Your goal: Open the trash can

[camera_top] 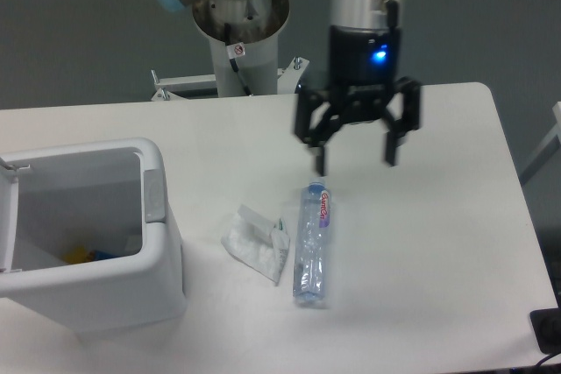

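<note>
Trash can [131, 286] sits at surface's left edge, lid already swung up, interior exposed. My gripper [355, 160] hovers empty, fingers spread, above bottle [312, 244]. Judge opening done; next, just retreat clear.

You have a white trash can [131, 278] with a grey tab on its rim, and bits of yellow and blue inside it. Your gripper [355, 162] is black, with a blue light glowing on its body. The bottle [313, 244] is clear with a red-lettered label. The crumpled wrapper [256, 243] is white, and so is the table [438, 243].
</note>
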`<state>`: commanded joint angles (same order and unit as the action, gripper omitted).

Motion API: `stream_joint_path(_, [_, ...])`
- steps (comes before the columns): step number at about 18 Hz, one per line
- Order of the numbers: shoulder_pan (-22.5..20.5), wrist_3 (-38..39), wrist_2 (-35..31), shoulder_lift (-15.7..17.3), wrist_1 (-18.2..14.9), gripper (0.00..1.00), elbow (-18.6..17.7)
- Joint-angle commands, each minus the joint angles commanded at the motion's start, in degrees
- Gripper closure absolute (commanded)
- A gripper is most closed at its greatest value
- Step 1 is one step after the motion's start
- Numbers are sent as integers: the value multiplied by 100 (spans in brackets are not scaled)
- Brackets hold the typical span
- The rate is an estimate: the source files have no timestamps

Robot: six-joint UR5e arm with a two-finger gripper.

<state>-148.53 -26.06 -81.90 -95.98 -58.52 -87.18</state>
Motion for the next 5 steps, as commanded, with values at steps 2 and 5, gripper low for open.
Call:
stream_joint_path(2, [9,-933,-553,123,-185,0,-237])
stream_joint_path(5, [0,-1437,-967,106,-248,0,-299])
